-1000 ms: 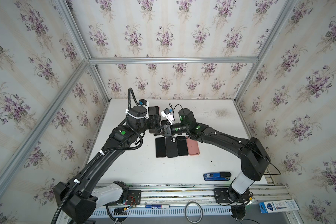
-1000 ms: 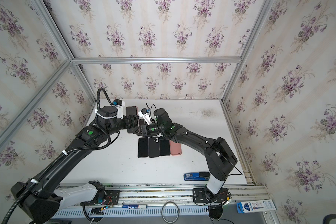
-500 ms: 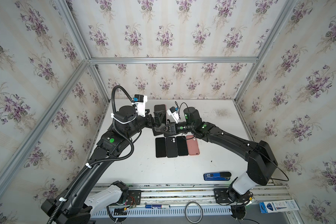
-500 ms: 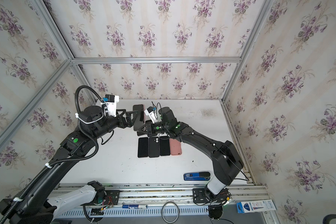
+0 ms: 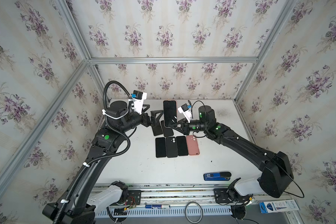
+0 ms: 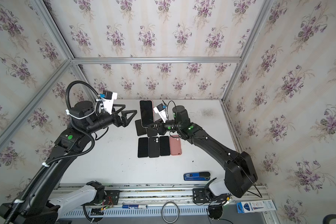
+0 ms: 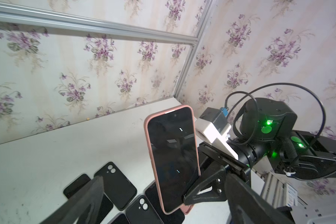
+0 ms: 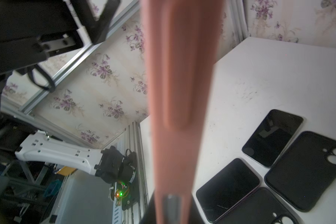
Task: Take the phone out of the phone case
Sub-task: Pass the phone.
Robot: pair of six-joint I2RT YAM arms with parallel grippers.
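The phone (image 5: 170, 113) (image 6: 146, 112) stands upright in the air over the back of the table, dark screen showing, inside its pink phone case (image 7: 146, 126). My right gripper (image 5: 172, 126) (image 6: 149, 126) is shut on its lower end; in the right wrist view the case's edge (image 8: 178, 77) fills the middle as a blurred pink band. My left gripper (image 5: 155, 109) (image 6: 130, 108) hangs open just left of the phone, apart from it, nothing between its fingers (image 7: 85, 197).
Under the held phone the white table (image 5: 136, 164) carries several black phones and black cases (image 5: 171, 147), and a pink case (image 5: 192, 145) lying back up. A blue stapler-like object (image 5: 217, 176) lies near the front right edge. Walls close in on three sides.
My left gripper has opened wide and risen, off the phone. The right gripper has kept its hold and raised the phone more upright.
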